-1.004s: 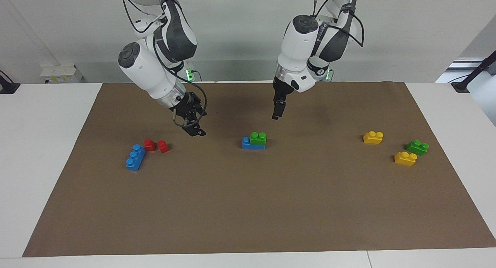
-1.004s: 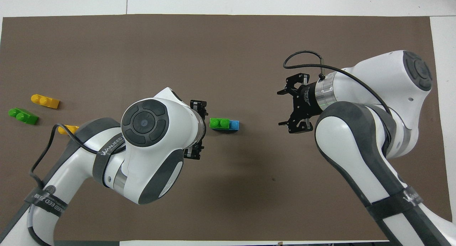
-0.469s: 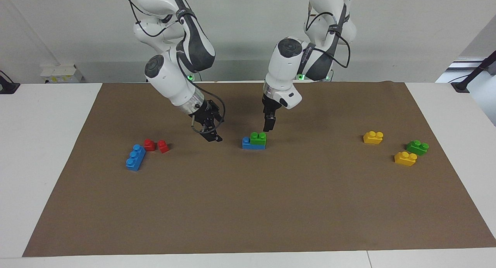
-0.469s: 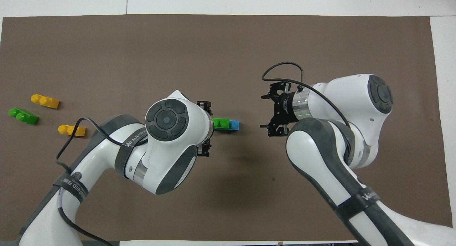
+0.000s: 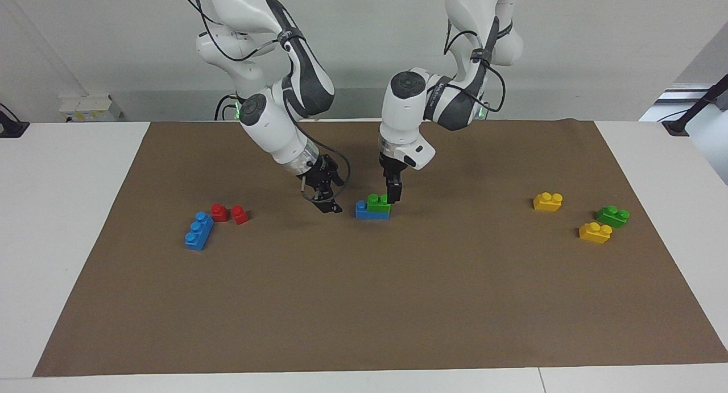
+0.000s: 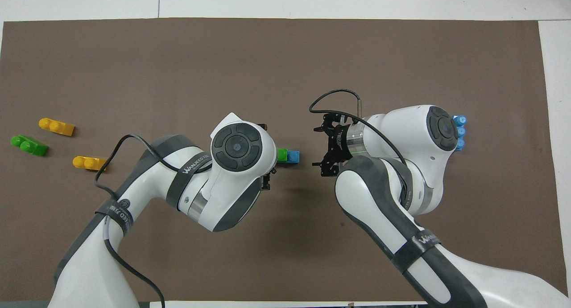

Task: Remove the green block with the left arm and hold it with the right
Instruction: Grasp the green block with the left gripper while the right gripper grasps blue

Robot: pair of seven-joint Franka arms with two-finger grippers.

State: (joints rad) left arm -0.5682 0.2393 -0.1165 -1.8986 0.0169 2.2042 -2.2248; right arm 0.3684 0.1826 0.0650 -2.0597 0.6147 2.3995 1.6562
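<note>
Nothing separated yet. Green block (image 5: 379, 203) sits pressed onto the blue block (image 5: 363, 210) mid-worktop (image 5: 364, 302). Left gripper (image 5: 393, 191) is still above the green block's end toward the left arm's side, jaws wide open; they haven't clamped. Right gripper (image 5: 329, 204) hangs well above the worktop, off to the blue block's side, jaws apart, not touching. Left to do, by my read: right pins the blue base, left grips and pulls green off.
</note>
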